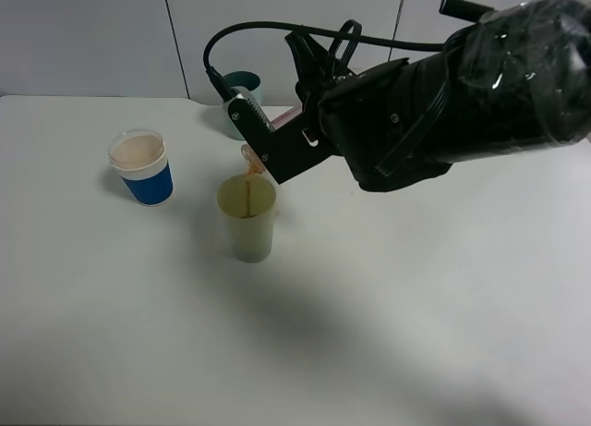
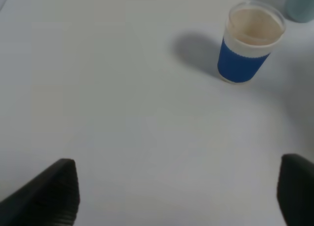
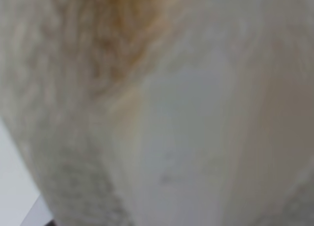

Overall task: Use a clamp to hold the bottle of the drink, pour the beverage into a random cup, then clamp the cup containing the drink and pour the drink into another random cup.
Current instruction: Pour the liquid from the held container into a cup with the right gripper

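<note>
In the exterior high view my right gripper (image 1: 273, 147) is shut on the drink bottle (image 1: 253, 159) and holds it tilted, mouth down. A thin orange stream runs from it into a pale yellow-green cup (image 1: 247, 221) just below. The bottle's blurred body (image 3: 162, 118) fills the right wrist view. A blue cup with a white rim (image 1: 142, 168) stands to the left, apart from the others; it also shows in the left wrist view (image 2: 249, 45). My left gripper (image 2: 176, 196) is open and empty over bare table, well short of the blue cup.
A teal cup (image 1: 243, 91) stands at the back behind the right gripper; its edge also shows in the left wrist view (image 2: 300, 4). The white table (image 1: 416, 306) ends at a grey wall behind. The right arm (image 1: 462, 93) spans the upper right.
</note>
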Controlling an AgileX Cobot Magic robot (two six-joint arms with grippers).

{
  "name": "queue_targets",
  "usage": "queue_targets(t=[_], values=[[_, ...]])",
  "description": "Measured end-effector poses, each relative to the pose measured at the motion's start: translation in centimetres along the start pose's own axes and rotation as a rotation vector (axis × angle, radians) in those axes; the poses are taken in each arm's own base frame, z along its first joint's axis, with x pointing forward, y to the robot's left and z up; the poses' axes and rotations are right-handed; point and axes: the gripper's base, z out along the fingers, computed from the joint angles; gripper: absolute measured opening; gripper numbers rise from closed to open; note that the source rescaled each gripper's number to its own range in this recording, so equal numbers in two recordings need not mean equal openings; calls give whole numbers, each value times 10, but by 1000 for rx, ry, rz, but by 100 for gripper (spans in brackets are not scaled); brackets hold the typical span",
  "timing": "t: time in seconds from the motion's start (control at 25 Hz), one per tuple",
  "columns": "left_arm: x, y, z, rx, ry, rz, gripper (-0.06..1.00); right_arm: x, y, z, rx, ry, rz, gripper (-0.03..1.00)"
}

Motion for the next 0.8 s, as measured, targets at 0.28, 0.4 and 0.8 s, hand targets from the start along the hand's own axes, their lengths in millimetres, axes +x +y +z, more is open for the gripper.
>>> queue_targets(t=[0.28,0.4,0.8], values=[[0,0,0,0,0,0,88,1,-2,-1,24,17,-22,0],[0,0,0,0,0,0,88,1,-4,-1,42,21,-31,0],[0,0,0,0,0,0,88,1,-12,-2,126,24,-5,0]])
